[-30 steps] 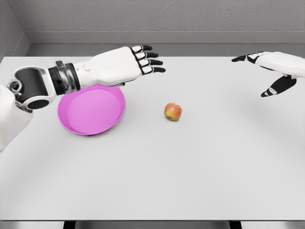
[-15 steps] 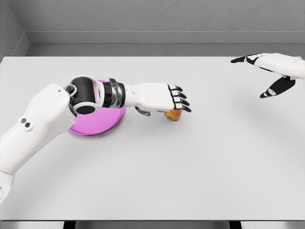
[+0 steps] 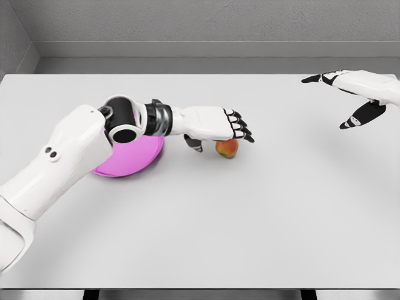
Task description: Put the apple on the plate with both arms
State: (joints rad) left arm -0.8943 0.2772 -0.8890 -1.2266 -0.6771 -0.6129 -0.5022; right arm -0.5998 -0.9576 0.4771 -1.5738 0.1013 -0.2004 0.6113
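Note:
A red-yellow apple (image 3: 227, 149) sits on the white table, right of the pink plate (image 3: 132, 160). My left hand (image 3: 222, 129) hovers palm-down just over the apple and hides its top. Its fingers are stretched out, the thumb hangs to the apple's left, and nothing is held. The left forearm crosses over the plate and covers most of it. At the far right, above the table's back edge, my right hand (image 3: 350, 94) floats with fingers spread and empty.
The white table (image 3: 250, 219) stretches wide in front of and to the right of the apple. A grey wall runs along the back, behind the table's far edge.
The left arm swung down from above the plate's far side to over the apple, then shifted slightly up, showing more apple. The right hand barely moved.

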